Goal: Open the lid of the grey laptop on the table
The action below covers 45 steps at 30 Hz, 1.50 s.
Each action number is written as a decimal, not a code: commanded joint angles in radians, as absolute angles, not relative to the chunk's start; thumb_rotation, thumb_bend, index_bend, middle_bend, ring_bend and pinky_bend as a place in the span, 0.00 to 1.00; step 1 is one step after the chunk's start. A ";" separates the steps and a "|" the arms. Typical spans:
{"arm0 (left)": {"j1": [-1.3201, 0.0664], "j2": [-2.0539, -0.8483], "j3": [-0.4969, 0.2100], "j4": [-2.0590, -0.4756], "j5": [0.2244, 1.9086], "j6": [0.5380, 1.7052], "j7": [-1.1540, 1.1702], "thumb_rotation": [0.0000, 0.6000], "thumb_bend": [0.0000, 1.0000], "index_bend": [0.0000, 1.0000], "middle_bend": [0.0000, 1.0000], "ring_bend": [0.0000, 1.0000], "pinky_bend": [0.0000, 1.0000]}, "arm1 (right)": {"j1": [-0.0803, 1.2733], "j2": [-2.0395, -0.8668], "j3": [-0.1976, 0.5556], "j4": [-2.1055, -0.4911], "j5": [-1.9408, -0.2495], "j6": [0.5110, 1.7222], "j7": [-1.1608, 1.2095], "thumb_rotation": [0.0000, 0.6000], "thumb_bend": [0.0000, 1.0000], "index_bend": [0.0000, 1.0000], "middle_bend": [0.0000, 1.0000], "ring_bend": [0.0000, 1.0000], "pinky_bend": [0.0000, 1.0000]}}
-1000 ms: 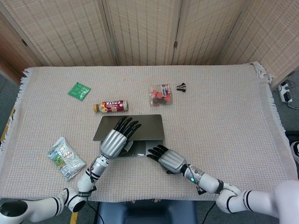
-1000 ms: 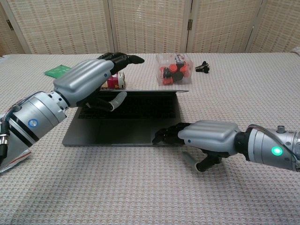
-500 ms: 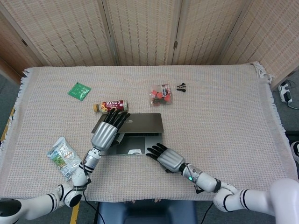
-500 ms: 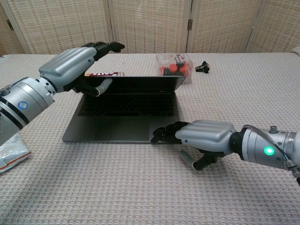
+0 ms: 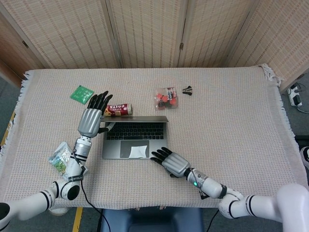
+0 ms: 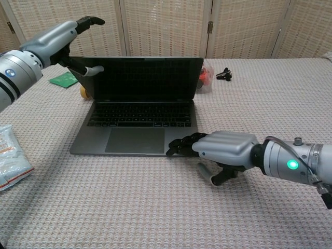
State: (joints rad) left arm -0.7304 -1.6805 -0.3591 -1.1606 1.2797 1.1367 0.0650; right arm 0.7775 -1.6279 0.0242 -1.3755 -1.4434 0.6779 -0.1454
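Observation:
The grey laptop (image 5: 135, 137) lies open in the middle of the table, its lid (image 6: 140, 78) standing about upright with the dark screen facing me. My left hand (image 6: 52, 39) is at the lid's upper left corner, thumb against the screen edge and fingers stretched out above the top edge. In the head view the left hand (image 5: 91, 120) sits just left of the laptop. My right hand (image 6: 220, 151) lies flat by the front right corner, its fingertips (image 6: 179, 148) pressing on the laptop base. From above, the right hand (image 5: 172, 164) shows at that same corner.
Behind the lid lie a brown bottle (image 5: 117, 109) on its side, a clear box of red pieces (image 5: 166, 98) and a black clip (image 5: 188, 90). A green packet (image 5: 82, 94) is at the back left. A snack bag (image 5: 62, 157) lies near the front left edge.
The lid has swung up from nearly flat to about upright. My left hand rose and moved back and left with it. The right hand stayed on the base's front corner.

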 commanded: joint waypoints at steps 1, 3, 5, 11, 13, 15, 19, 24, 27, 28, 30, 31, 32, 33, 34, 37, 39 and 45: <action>-0.751 -1.666 -0.406 -1.166 1.216 1.105 0.064 1.00 0.35 0.00 0.01 0.00 0.00 | 0.782 -1.630 0.025 -1.375 -1.436 0.676 -0.150 1.00 0.87 0.00 0.00 0.07 0.00; -0.762 -1.666 -0.426 -1.163 1.180 1.085 0.059 1.00 0.35 0.00 0.00 0.00 0.00 | 0.785 -1.632 0.025 -1.374 -1.430 0.676 -0.153 1.00 0.87 0.00 0.00 0.07 0.00; -0.773 -1.669 -0.442 -1.155 1.150 1.071 0.062 1.00 0.35 0.00 0.00 0.00 0.00 | 0.786 -1.634 0.025 -1.372 -1.426 0.676 -0.155 1.00 0.87 0.00 0.00 0.07 0.00; -0.820 -1.693 -0.478 -1.082 1.087 1.062 0.113 1.00 0.35 0.00 0.00 0.00 0.00 | 0.792 -1.638 0.024 -1.367 -1.413 0.675 -0.158 1.00 0.87 0.00 0.00 0.07 0.00; -0.835 -1.695 -0.487 -1.059 1.065 1.050 0.129 1.00 0.35 0.00 0.00 0.00 0.00 | 0.795 -1.639 0.023 -1.366 -1.409 0.674 -0.157 1.00 0.87 0.00 0.00 0.07 0.00; -0.845 -1.695 -0.495 -1.044 1.045 1.038 0.138 1.00 0.35 0.00 0.00 0.00 0.00 | 0.797 -1.640 0.023 -1.364 -1.407 0.674 -0.158 1.00 0.88 0.00 0.00 0.07 0.00; -0.868 -1.692 -0.506 -1.005 1.004 1.011 0.162 1.00 0.35 0.00 0.00 0.00 0.00 | 0.801 -1.643 0.023 -1.360 -1.401 0.673 -0.160 1.00 0.88 0.00 0.00 0.07 0.00; -0.887 -1.692 -0.519 -0.961 0.948 0.978 0.185 1.00 0.35 0.00 0.00 0.00 0.00 | 0.804 -1.648 0.022 -1.358 -1.394 0.676 -0.164 1.00 0.88 0.00 0.00 0.07 0.00; -0.895 -1.691 -0.523 -0.940 0.921 0.964 0.195 1.00 0.35 0.00 0.00 0.00 0.00 | 0.805 -1.649 0.021 -1.357 -1.390 0.676 -0.167 1.00 0.87 0.00 0.00 0.07 0.00; -0.896 -1.690 -0.522 -0.933 0.915 0.962 0.196 1.00 0.35 0.00 0.00 0.00 0.00 | 0.806 -1.650 0.021 -1.357 -1.388 0.676 -0.168 1.00 0.87 0.00 0.00 0.07 0.00; -0.897 -1.688 -0.520 -0.920 0.906 0.954 0.196 1.00 0.35 0.00 0.00 0.00 0.00 | 0.807 -1.651 0.021 -1.356 -1.385 0.677 -0.170 1.00 0.88 0.00 0.00 0.07 0.00; -0.897 -1.687 -0.518 -0.915 0.903 0.951 0.195 1.00 0.35 0.00 0.00 0.00 0.00 | 0.807 -1.651 0.020 -1.356 -1.384 0.678 -0.171 1.00 0.87 0.00 0.00 0.07 0.00; -0.897 -1.685 -0.518 -0.911 0.900 0.949 0.193 1.00 0.35 0.00 0.00 0.00 0.00 | 0.807 -1.652 0.020 -1.356 -1.383 0.678 -0.171 1.00 0.87 0.00 0.00 0.07 0.00; -0.897 -1.683 -0.517 -0.909 0.897 0.946 0.187 1.00 0.35 0.00 0.00 0.00 0.00 | 0.808 -1.652 0.019 -1.356 -1.382 0.678 -0.172 1.00 0.87 0.00 0.00 0.07 0.00; -0.896 -1.680 -0.516 -0.909 0.898 0.945 0.184 1.00 0.35 0.00 0.00 0.00 0.00 | 0.808 -1.653 0.019 -1.356 -1.381 0.678 -0.173 1.00 0.87 0.00 0.00 0.07 0.00; -0.895 -1.671 -0.501 -0.907 0.908 0.944 0.185 1.00 0.35 0.00 0.00 0.00 0.00 | 0.811 -1.657 0.018 -1.352 -1.378 0.676 -0.174 1.00 0.87 0.00 0.00 0.07 0.00; -0.894 -1.658 -0.496 -0.920 0.909 0.929 0.178 1.00 0.35 0.00 0.00 0.00 0.00 | 0.812 -1.662 0.017 -1.350 -1.376 0.675 -0.176 1.00 0.87 0.00 0.00 0.07 0.00; -0.860 -1.586 -0.421 -0.985 1.000 0.921 0.158 1.00 0.35 0.00 0.00 0.00 0.00 | 0.799 -1.647 0.015 -1.376 -1.393 0.715 -0.169 1.00 0.88 0.00 0.00 0.07 0.00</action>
